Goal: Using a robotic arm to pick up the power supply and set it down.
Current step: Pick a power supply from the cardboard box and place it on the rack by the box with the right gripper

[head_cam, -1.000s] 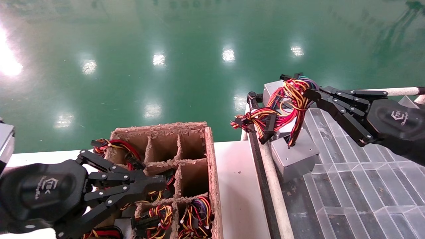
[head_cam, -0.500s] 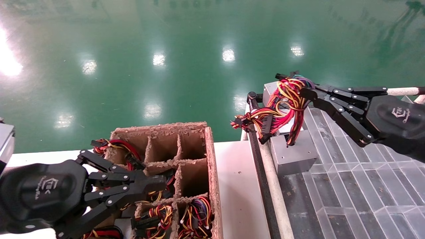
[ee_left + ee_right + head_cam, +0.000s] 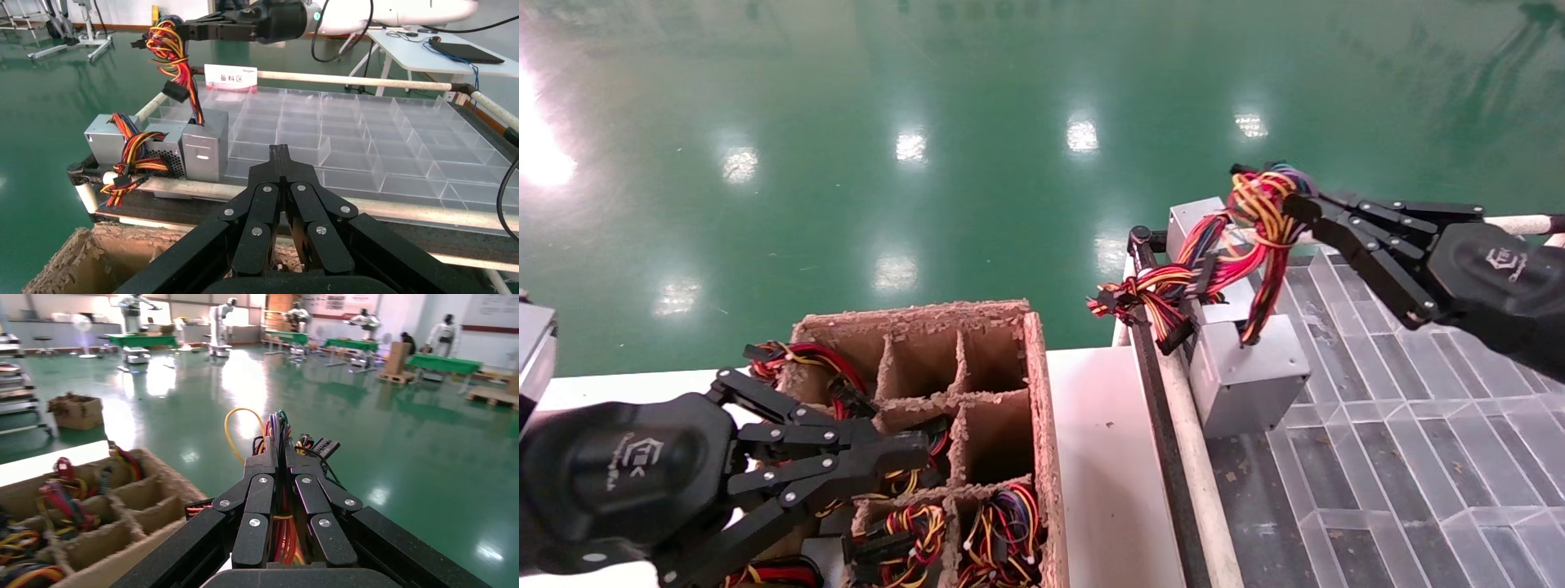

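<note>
The power supply (image 3: 1249,371), a silver-grey metal box, stands at the far left corner of the clear tray (image 3: 1418,457). Its red, yellow and orange wire bundle (image 3: 1258,220) rises to my right gripper (image 3: 1295,211), which is shut on the wires above the box. The right wrist view shows the wires (image 3: 275,425) pinched between that gripper's (image 3: 276,458) fingers. From the left wrist view the box (image 3: 205,144) hangs under the taut wires (image 3: 171,52) held by the right gripper (image 3: 190,27) on its white-shelled arm (image 3: 398,9). My left gripper (image 3: 915,449) is shut and empty over the cardboard box.
A divided cardboard box (image 3: 1042,425) holds several wired supplies at the lower left. A second power supply (image 3: 1191,216) sits behind the held one, its loose wires (image 3: 1140,298) spilling over the tray's black rail (image 3: 1164,441). A white label card (image 3: 230,78) stands at the tray's far edge.
My right gripper has drawn to the right with the wire bundle. The power supply box has shifted slightly right and tilted under the pull. The left arm is still.
</note>
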Robot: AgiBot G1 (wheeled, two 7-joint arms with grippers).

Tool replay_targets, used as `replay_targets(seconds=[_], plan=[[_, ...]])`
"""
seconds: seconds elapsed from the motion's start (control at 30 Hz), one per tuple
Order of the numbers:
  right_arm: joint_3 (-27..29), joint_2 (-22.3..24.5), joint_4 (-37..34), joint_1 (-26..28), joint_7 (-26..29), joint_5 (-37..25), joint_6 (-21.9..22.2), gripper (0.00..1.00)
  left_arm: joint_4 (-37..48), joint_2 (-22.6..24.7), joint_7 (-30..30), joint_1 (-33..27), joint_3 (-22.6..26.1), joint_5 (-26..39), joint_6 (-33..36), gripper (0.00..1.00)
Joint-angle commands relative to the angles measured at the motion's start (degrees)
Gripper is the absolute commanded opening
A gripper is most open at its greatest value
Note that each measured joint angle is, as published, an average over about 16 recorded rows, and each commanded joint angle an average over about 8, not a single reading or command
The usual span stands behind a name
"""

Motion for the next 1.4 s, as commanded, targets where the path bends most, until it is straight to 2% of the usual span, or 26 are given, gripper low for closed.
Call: replay_targets(seconds=[0.03, 0.37, 0.4, 0.43, 0.63, 0.67, 0.7, 1.03, 1.4], plan=[[-0.02, -0.63, -1.53, 0.13, -0.28, -0.09, 0.08, 0.00, 0.00, 0.00, 0.00, 0.00, 0.00, 0.00, 0.00, 0.00], [-0.29, -6.33, -12.15, 0.37, -2.01, 0.25, -2.13, 0.00, 0.00, 0.00, 0.00, 0.00, 0.01, 0.00, 0.00, 0.00], [-0.42, -6.87, -13.11, 0.59, -1.98, 0.08, -2.44, 0.04, 0.00, 0.00, 0.00, 0.00, 0.01, 0.00, 0.00, 0.00], [-0.57, -7.38, -14.06, 0.87, -1.88, -0.13, -2.79, 0.14, 0.00, 0.00, 0.00, 0.00, 0.01, 0.00, 0.00, 0.00], [-1.81, -9.50, -18.88, 3.03, -1.03, -2.21, -4.97, 0.89, 0.00, 0.00, 0.01, 0.00, 0.01, -0.01, 0.00, 0.00], [-2.00, -9.76, -19.54, 3.42, -0.92, -2.57, -5.34, 0.97, 0.00, 0.00, 0.01, 0.00, 0.01, -0.01, 0.00, 0.00], [-2.15, -9.99, -20.13, 3.79, -0.85, -2.88, -5.69, 1.00, 0.00, 0.00, 0.01, 0.00, 0.01, -0.01, 0.00, 0.00], [-3.09, -11.12, -23.46, 7.03, -0.49, -5.14, -8.03, 1.00, 0.00, -0.01, 0.01, 0.00, 0.02, -0.01, -0.01, 0.00], [-3.07, -11.72, -26.58, 7.69, -0.26, -5.10, -8.95, 1.00, 0.00, -0.01, 0.01, -0.01, 0.02, -0.01, -0.01, 0.00]])
